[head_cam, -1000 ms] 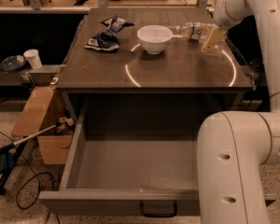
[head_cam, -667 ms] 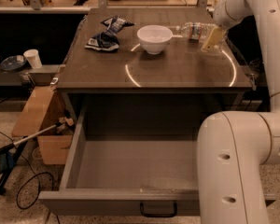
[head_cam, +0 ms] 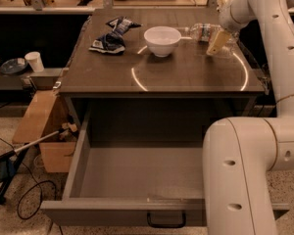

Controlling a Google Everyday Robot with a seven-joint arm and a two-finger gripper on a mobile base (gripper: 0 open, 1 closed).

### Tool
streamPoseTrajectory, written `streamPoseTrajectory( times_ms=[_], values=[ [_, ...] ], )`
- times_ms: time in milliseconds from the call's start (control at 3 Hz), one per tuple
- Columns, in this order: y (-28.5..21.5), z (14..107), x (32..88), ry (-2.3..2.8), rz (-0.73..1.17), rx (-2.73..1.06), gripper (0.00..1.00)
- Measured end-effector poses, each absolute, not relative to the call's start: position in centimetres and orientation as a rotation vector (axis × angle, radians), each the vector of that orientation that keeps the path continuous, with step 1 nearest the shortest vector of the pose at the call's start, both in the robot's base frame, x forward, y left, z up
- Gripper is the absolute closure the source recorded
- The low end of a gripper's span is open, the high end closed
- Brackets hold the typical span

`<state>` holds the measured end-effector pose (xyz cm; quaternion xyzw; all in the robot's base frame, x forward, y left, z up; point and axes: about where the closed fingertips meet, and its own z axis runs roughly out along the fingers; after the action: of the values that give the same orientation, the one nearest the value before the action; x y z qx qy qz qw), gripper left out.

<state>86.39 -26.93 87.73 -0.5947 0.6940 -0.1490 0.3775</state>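
Gripper [head_cam: 218, 42]: angled down onto bottle [head_cam: 202, 32], which lies on its side beside bowl [head_cam: 162, 39], worktop [head_cam: 186, 77] rear; it is open, not gripping. Drawer [head_cam: 137, 175] below: open.

It looked like a robotics lab or test room, not a home. A plain dark worktop [head_cam: 186, 77] with an open drawer [head_cam: 137, 180] stood on a speckled floor [head_cam: 2, 131], and a cardboard box [head_cam: 39, 126], loose cables [head_cam: 27, 207] and a paper cup [head_cam: 35, 61] lay about. The white arm [head_cam: 279, 43] held its tool [head_cam: 218, 40] over the worktop's far right corner, at a plastic bottle [head_cam: 203, 32].
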Motion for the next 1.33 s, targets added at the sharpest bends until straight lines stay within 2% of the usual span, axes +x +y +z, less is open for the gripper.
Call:
streamPoseTrajectory(
  times_ms=[667, 1000, 1333],
  values=[
    [-28.4, 91.7, 89.6, 1.602, -0.606, -1.410, 0.00],
    [-28.4, 91.7, 89.6, 1.602, -0.606, -1.410, 0.04],
    [-28.4, 91.7, 89.6, 1.602, -0.606, -1.410, 0.27]
  ],
)
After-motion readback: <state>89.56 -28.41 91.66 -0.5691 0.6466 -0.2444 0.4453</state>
